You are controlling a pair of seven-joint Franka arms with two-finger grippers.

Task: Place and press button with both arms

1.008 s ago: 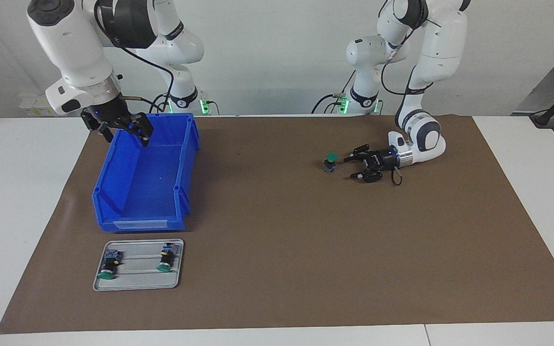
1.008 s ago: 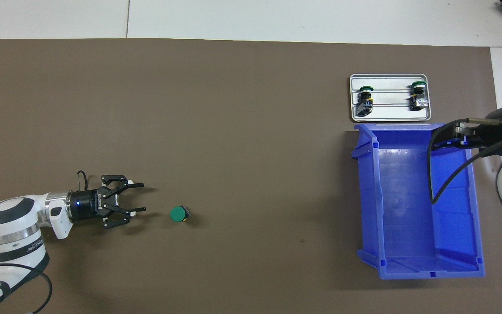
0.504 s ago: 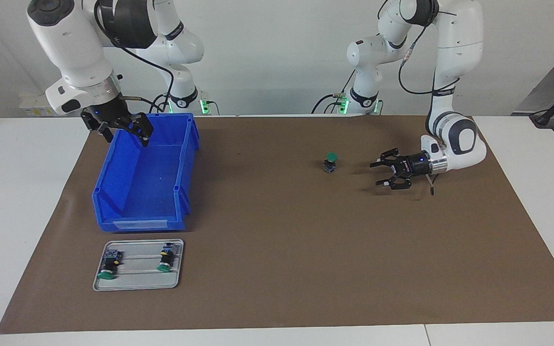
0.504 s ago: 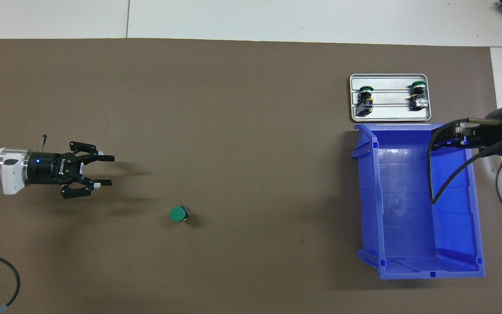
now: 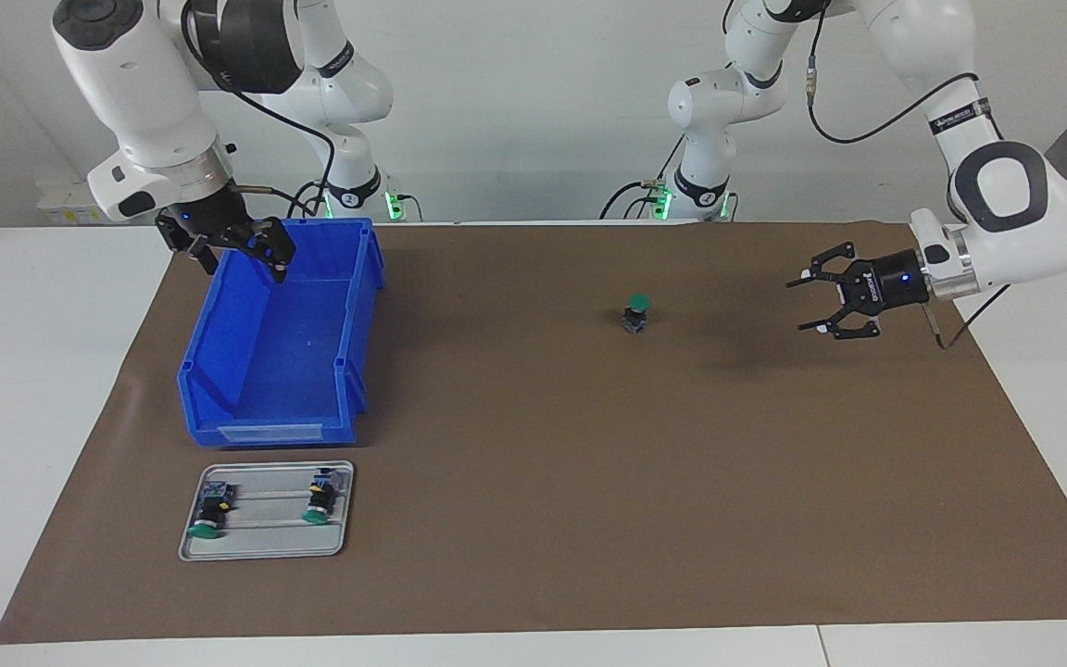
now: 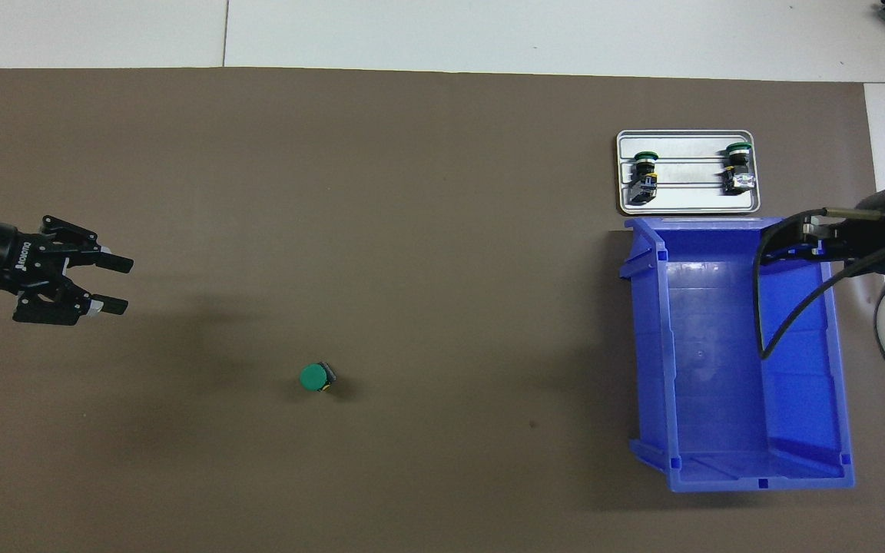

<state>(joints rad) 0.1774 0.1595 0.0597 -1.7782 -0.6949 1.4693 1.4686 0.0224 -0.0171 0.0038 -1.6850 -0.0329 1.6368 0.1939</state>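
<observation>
In the facing view, at the right arm's end of the surface, the right hand hangs over the robot-side end of the blue bin, its fingers spread and pointing down into the bin's open top with nothing between them. The bin sits on the brown mat and nothing shows inside it. Just beside the bin's end that lies farther from the robots is a small grey tray, and on it lie two spare buttons on their sides, one toward the tray's outer edge and the other toward the middle of the surface, green caps pointing away from the robots.

Toward the left arm's end, the button stands upright on the mat, green cap up and dark body beneath, well apart from the bin and tray and touched by nothing.

Past it, the left hand is held slanting down above the mat near that end of the surface, fingers pointing back toward the button but well apart from it. They stand open and hold nothing. In the overhead view the same hand shows at the edge, its shadow on the mat below it
</observation>
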